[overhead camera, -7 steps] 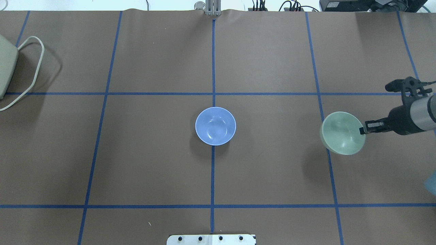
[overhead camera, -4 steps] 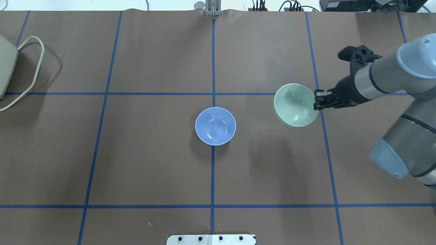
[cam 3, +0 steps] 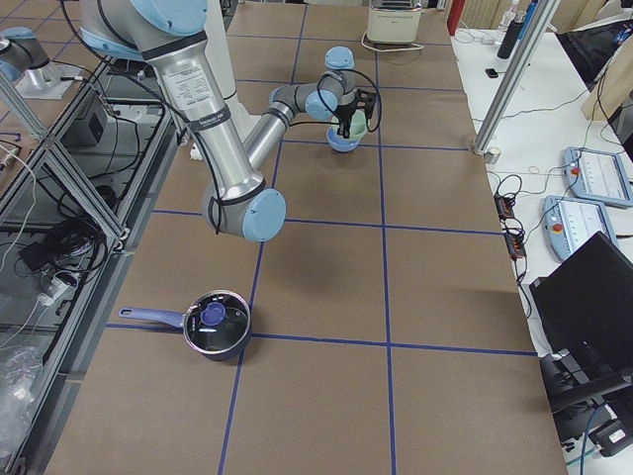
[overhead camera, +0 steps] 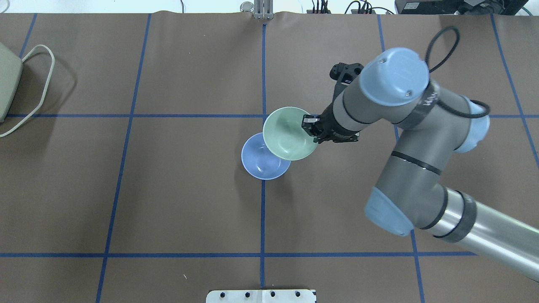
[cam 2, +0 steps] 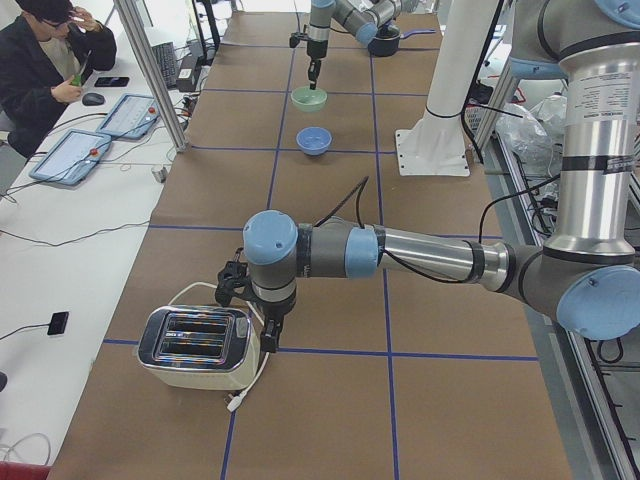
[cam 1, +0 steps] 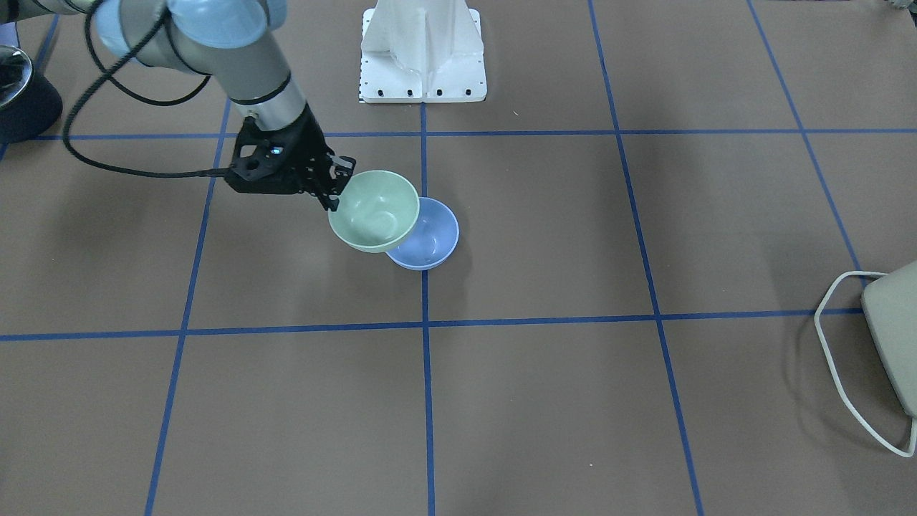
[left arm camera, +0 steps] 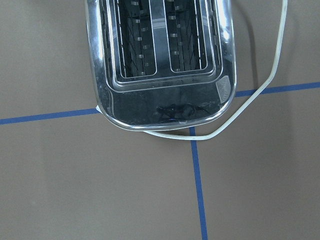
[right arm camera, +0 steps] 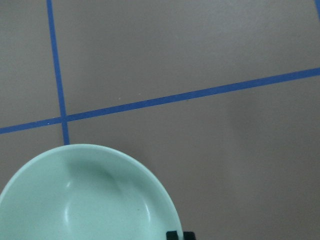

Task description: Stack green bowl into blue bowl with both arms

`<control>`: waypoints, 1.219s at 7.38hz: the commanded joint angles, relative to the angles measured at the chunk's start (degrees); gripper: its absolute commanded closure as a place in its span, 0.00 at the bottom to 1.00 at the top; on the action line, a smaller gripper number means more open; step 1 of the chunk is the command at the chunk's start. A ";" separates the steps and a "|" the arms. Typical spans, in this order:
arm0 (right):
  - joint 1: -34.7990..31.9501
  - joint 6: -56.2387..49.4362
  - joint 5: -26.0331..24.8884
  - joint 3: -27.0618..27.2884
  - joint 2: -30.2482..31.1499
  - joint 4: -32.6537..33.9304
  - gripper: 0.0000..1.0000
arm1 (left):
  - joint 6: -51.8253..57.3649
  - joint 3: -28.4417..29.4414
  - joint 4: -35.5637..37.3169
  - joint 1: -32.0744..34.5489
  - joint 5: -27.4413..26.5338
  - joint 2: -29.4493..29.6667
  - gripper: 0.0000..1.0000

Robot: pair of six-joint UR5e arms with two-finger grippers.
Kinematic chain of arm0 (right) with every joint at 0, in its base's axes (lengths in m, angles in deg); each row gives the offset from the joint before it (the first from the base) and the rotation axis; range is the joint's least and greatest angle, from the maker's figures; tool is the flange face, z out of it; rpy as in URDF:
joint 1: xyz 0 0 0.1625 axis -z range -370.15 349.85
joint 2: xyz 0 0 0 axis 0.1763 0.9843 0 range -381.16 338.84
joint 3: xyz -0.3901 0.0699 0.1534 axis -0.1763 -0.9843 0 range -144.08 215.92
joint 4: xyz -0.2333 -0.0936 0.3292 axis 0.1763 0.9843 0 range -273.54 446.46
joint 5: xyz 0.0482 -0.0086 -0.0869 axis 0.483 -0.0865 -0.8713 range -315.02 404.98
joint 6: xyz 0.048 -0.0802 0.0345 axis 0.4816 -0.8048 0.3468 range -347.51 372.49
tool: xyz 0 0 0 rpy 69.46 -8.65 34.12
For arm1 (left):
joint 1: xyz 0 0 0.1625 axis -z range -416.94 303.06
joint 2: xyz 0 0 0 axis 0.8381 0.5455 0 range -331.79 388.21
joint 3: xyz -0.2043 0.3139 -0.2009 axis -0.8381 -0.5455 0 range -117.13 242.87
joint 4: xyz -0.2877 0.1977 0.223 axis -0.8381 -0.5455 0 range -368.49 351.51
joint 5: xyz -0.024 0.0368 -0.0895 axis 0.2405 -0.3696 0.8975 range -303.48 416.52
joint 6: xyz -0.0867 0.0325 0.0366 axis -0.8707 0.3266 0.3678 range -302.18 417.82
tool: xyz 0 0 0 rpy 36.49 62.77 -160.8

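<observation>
Green bowl arrives over the blue bowl
Carried in from the bench's right edge, it now hangs partly over the blue one mid-bench, rim pinched in the right tool; centring and lowering remain. Left tool: open and empty.

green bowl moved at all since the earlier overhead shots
Yes. Held by the right tool, the green bowl has travelled left across the right tape line and now overlaps the unmoved blue bowl.
</observation>
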 commanded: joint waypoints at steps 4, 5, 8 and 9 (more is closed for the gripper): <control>5.49 2.16 -5.71 -6.51 -3.59 -0.48 1.00 | -0.05 0.03 -0.07 0.00 -0.05 -0.05 0.01; 5.49 2.07 -5.72 -6.86 -3.68 -0.48 1.00 | -0.05 0.03 -0.07 0.00 0.03 -0.05 0.01; 6.02 1.63 -5.72 -7.92 -3.76 -0.57 1.00 | -0.14 0.03 -0.07 0.00 -0.05 0.04 0.01; 6.19 1.55 -5.72 -8.01 -3.85 -0.57 1.00 | -0.05 -0.06 -0.16 0.00 0.03 -0.05 0.01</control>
